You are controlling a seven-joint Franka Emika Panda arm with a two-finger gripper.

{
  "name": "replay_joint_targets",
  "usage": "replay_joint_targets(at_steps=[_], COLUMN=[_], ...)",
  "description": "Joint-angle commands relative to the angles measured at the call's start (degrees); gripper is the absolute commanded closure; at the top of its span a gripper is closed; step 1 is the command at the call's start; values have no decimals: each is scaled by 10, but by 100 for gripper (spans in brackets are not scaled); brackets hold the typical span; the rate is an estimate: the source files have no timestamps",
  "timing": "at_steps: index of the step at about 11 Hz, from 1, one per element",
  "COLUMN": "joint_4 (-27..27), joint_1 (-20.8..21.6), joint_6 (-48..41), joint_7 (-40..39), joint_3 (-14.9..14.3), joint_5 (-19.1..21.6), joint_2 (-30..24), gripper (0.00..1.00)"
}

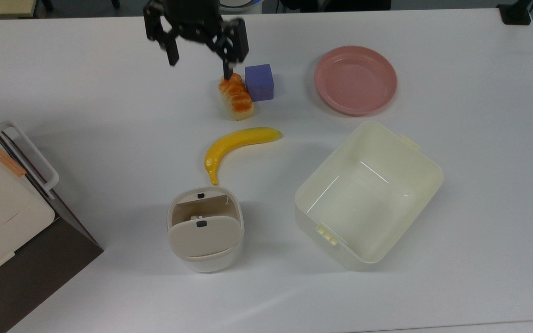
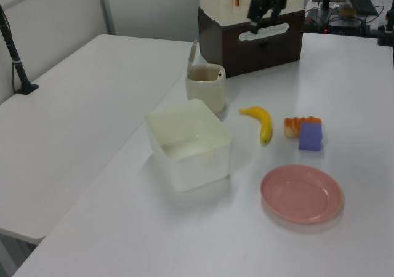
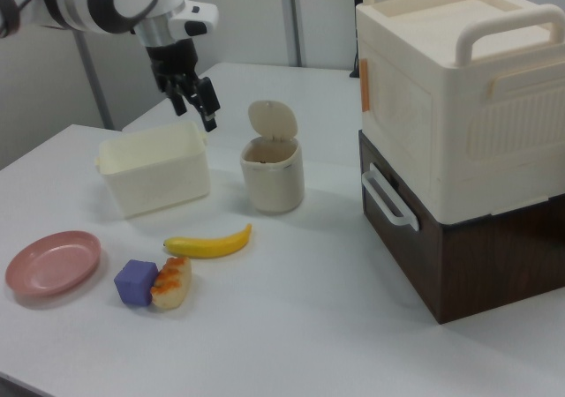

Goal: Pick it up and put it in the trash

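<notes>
Your black two-finger gripper (image 1: pixel 198 67) hangs in the air with its jaws spread apart and nothing between them; in the top view it sits beyond the small rounded-square white bin with the beige flap lid (image 1: pixel 205 229), past the banana, at the far end of the bread loaf.

The tiny off-white crumpled paper wad (image 1: pixel 195 217) lies inside that bin, visible through the opening under the raised flap.

Taking the bin as your landmark:
- Yellow curved banana (image 1: pixel 234 146): just beside the bin, on the gripper's side.
- Orange-glazed bread loaf (image 1: pixel 236 97) and purple cube (image 1: pixel 259 82): beyond the banana, touching or nearly touching each other.
- Large cream rectangular plastic tub (image 1: pixel 369 194): near the bin on the top view's right, empty.
- Flat pink round plate (image 1: pixel 355 79): well apart, beyond the tub.
- Cream lidded box on a dark brown base (image 3: pixel 459 141): on the right view's right of the bin.
</notes>
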Motion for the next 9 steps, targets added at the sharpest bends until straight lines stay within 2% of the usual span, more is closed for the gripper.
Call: replay_joint_targets(at_steps=[1,4,6,9], joint_4=[-55,-80,-82,-90], joint_1=[3,2,2,2], joint_6=[-63,-75,-77,-96], joint_7=[-61,-64,-96,-120], joint_3=[1,-4,-4,-4], joint_5=[-17,-25,-47,-61], joint_2=[-75,-117,-119,-120], gripper=[0,0,0,0])
